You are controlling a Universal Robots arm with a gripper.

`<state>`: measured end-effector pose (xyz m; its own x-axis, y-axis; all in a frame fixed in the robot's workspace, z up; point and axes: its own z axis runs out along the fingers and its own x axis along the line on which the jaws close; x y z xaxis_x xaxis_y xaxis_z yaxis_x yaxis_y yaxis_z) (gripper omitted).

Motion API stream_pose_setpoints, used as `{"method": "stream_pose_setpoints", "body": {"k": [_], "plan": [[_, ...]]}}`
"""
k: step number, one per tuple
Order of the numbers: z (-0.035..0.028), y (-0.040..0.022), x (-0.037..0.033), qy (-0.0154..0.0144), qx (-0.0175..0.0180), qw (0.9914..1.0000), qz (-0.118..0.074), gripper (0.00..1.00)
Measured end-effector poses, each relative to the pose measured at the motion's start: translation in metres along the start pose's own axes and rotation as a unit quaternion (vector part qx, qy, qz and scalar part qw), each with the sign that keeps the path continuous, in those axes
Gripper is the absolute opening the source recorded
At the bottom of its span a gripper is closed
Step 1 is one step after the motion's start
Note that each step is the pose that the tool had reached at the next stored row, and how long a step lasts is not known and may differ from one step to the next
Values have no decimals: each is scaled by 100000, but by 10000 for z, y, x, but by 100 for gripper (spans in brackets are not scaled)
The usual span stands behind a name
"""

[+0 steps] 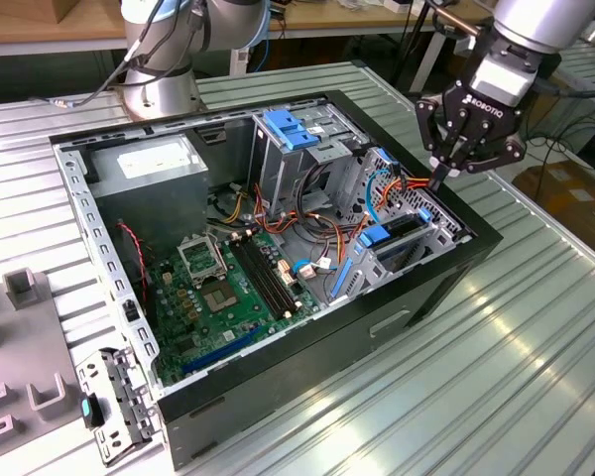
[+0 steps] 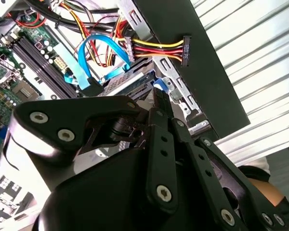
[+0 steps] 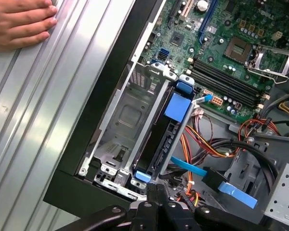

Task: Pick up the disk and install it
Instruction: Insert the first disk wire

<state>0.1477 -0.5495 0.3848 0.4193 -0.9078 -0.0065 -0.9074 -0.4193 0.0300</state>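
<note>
Where the arm leans in from the exterior view's right, its wrist is tipped downward and the pincer (image 1: 442, 177) points into the end corner of the open computer case (image 1: 278, 397), which lies on its side on the ribbed metal counter (image 1: 535, 337). Its two black fingers (image 3: 155, 190) are pressed together with nothing visible between them, and their tips are in the air over the case's end rim, a little short of and above the near end of the disk (image 3: 160, 144). The disk stands on edge inside the metal drive cage (image 3: 127, 115), with a blue plastic tab (image 3: 177, 107) at its far end and another blue piece at the end nearer the fingertips. The tips do not touch the disk. On one side of the disk is an empty sheet-metal bay, then the case's black wall just beyond it. On the other side, orange, yellow and blue cables (image 2: 94, 55) crowd close, with the green motherboard (image 1: 218, 288) past them. Outside the wall the counter runs bare, and a person's hand (image 3: 21, 21) rests flat on it, well apart from the cage.
</note>
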Motion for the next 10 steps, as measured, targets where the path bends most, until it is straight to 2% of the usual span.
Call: {"method": "stream_pose_setpoints", "body": {"k": [2,4,10], "plan": [[-1,-22,-6,74,-33,100000,-90,11],[-1,-33,-7,287,-127,99998,-480,11],[0,-49,-2,351,-121,99968,-2503,11]]}}
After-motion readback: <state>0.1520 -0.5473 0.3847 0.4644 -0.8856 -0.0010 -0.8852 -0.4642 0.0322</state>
